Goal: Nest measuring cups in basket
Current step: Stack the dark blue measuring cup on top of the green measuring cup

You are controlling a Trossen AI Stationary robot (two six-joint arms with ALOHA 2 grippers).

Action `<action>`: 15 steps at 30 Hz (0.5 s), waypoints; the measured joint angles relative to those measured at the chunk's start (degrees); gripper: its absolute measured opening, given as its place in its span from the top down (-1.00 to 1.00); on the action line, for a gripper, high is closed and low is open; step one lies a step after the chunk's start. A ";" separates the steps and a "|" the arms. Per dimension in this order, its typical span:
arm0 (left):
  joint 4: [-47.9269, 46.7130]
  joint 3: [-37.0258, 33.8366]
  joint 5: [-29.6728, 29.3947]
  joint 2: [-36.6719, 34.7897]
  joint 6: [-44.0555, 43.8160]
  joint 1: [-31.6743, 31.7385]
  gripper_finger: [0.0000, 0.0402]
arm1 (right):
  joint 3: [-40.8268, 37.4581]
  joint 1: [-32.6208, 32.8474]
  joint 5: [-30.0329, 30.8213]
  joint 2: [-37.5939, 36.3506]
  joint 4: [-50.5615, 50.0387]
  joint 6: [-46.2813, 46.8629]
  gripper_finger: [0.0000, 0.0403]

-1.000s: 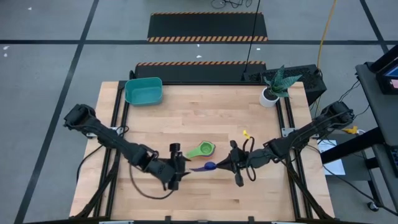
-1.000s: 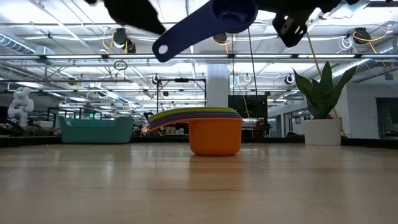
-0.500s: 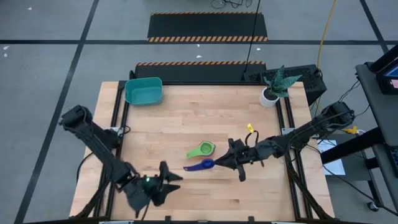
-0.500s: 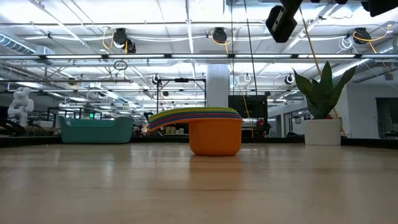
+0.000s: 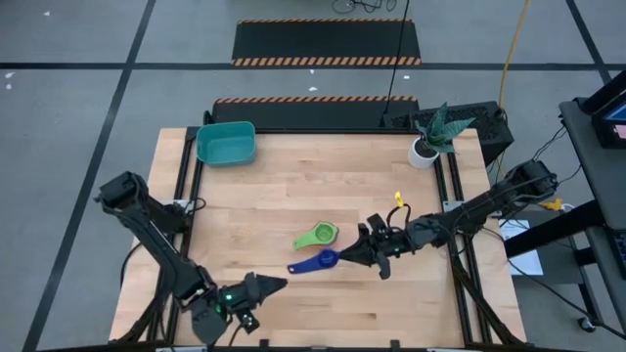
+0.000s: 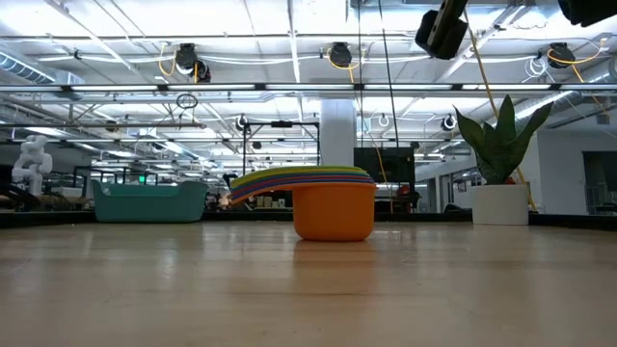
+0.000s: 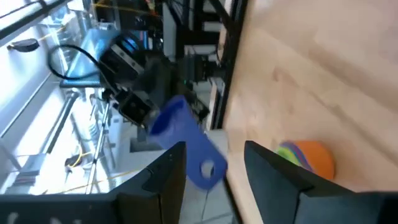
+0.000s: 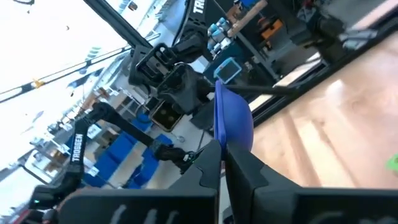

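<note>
A dark blue measuring cup (image 5: pixel 318 261) hangs in the air over the table's middle, its handle pointing toward the table's left. My right gripper (image 5: pixel 352 256) is shut on its bowl end. Just beyond it, toward the far edge, a nested stack of cups (image 5: pixel 319 236) with a green one on top stands on the table; the low view shows its orange bottom cup (image 6: pixel 334 210). My left gripper (image 5: pixel 266 286) is open near the table's near edge, touching nothing. The teal basket (image 5: pixel 227 144) sits at the far left corner. My right gripper pinches the dark blue cup by its bowl end (image 8: pixel 233 121), opposite the handle, coming nearly level from the table's right. The cup is lifted clear of the table. Its handle (image 7: pixel 200 160) sticks out away from the fingers toward the table's left.
A white plant pot (image 5: pixel 424 152) with a spiky plant stands at the far right corner. Bare wood lies between the cup stack and the basket, and along the near edge to the right of my left gripper.
My left gripper, which was at the blue cup's handle end, has drawn back toward the table's near left and hovers high there. My right gripper has kept the cup and carried it upward, out of the low view.
</note>
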 joint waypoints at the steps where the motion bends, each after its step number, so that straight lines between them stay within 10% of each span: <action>1: -0.61 0.00 -0.42 0.11 0.23 0.22 0.19 | -0.02 0.15 0.02 0.00 -0.06 1.43 1.00; 15: -4.34 -0.02 -2.13 0.08 3.54 3.61 0.26 | -0.01 0.75 1.79 0.00 0.61 8.49 1.00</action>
